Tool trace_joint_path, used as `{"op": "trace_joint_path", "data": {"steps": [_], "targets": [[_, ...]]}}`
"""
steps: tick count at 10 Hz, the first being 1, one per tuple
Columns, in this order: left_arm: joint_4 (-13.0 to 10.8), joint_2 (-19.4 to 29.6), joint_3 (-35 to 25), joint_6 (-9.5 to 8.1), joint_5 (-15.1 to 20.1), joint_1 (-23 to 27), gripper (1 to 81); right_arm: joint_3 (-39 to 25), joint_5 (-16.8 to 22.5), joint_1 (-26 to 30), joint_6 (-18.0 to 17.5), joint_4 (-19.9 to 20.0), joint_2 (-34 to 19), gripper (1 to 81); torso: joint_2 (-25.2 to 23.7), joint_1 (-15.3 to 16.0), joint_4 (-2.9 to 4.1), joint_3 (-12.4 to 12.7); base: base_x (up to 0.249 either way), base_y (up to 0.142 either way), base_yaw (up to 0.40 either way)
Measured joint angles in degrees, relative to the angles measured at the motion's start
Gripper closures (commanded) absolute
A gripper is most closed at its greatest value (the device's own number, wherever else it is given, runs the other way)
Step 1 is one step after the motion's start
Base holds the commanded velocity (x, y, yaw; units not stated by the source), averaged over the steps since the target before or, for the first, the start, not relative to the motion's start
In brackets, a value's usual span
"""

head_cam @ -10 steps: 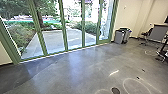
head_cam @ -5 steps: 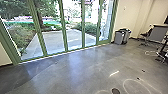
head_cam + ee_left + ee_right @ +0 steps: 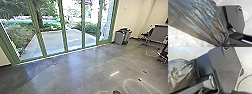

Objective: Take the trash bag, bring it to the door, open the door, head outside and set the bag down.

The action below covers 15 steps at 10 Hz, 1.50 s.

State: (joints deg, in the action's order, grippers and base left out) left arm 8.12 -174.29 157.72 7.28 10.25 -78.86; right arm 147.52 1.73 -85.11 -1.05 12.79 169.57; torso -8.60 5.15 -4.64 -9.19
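Inside green-framed glass doors, the left gripper pinches a shiny brown plastic bag by its neck, likely for carrying; the right gripper's state cannot be told.

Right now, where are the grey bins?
In the head view, the grey bins stand toward the right, by the cream wall, just past the right end of the green-framed glass panels.
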Motion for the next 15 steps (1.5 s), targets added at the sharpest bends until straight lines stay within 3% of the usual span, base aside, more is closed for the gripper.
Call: {"op": "trace_joint_path", "data": {"steps": [7,15], "targets": [[0.0,-0.02,0.18,0.02,0.0,0.3,81.1,0.0,-0.05,0.02,0.0,-0.02,-0.02,1.0,0.0,0.0,0.0,0.0,0.117,-0.057,0.0],[0.0,-0.13,0.09,0.02,-0.04,0.2,81.1,0.15,0.17,-0.11,0.0,-0.02,0.0,1.0,0.0,-0.05,0.0,0.0,0.139,0.0,0.0]]}}
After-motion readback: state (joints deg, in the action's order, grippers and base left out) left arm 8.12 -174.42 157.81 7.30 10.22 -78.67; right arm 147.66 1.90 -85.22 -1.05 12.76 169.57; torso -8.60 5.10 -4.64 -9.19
